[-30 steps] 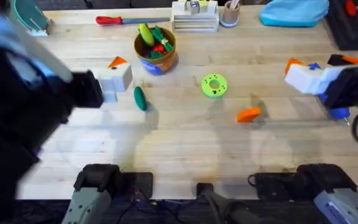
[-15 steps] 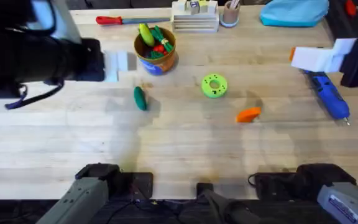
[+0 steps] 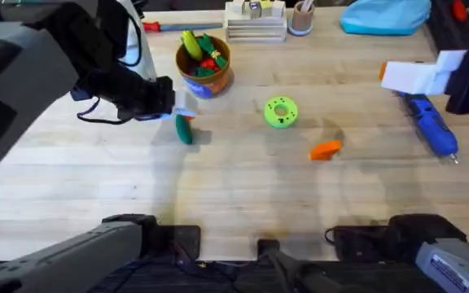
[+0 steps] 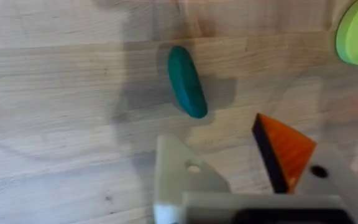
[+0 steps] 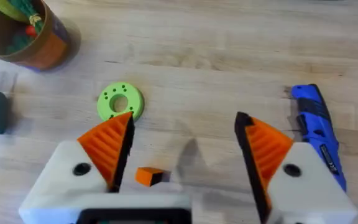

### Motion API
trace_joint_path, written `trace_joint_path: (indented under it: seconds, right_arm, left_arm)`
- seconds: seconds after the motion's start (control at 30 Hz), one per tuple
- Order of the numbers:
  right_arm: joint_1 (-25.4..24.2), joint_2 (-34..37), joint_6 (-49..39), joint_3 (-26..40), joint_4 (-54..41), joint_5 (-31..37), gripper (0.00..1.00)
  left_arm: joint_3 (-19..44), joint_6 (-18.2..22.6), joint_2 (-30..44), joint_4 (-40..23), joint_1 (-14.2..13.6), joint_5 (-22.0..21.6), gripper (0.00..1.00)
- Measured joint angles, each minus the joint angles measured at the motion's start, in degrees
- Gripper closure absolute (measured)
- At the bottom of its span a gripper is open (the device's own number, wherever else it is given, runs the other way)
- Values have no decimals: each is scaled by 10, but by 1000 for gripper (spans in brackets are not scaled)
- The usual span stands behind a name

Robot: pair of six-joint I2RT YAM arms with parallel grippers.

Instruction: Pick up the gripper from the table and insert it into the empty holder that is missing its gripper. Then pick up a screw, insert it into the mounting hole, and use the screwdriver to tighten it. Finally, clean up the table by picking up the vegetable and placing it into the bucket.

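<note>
Table inventory: both arms above the wooden table (image 3: 243, 195), nothing gripped.

Left gripper (image 4: 241, 168): jaws apart, empty; one white finger (image 4: 179, 174) lacks its pad (the holder), the other carries an orange pad (image 4: 284, 149). Vegetable (image 4: 186, 81): dark green, flat on the wood, just beyond the bare finger's tip, not between the jaws. Right gripper (image 5: 182, 146): spread wide, empty, both orange pads fitted. Gripper (image 5: 149, 176): orange wedge lying on the table between the right fingers, nearer one pad. Screwdriver (image 5: 316, 134): blue, beside the right gripper. Green disc (image 3: 281, 111): mid-table. Bucket (image 3: 204, 67): at the rear, holding toy foods, near the vegetable.
</note>
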Motion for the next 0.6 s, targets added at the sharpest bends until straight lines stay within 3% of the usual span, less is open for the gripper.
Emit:
trace_joint_path:
  seconds: [0.1, 0.23, 0.37, 0.43, 0.57, 0.6]
  right_arm:
    - [0, 0, 0, 0, 0, 0, 59]
    - [0, 0, 0, 0, 0, 0, 59]
    - [0, 0, 0, 0, 0, 0, 59]
    - [0, 0, 0, 0, 0, 0, 59]
    - [0, 0, 0, 0, 0, 0, 58]
    - [0, 0, 0, 0, 0, 0, 58]
  left_arm:
    - [0, 1, -5, 3, 0, 10, 944]
    - [0, 0, -34, -6, -8, 27, 992]
    - [0, 2, -107, 3, -54, 53, 969]
    - [0, 5, -151, 19, -85, 65, 715]
    - [1, 4, -230, 81, -141, 84, 87]
    - [2, 4, -243, 96, -149, 87, 33]
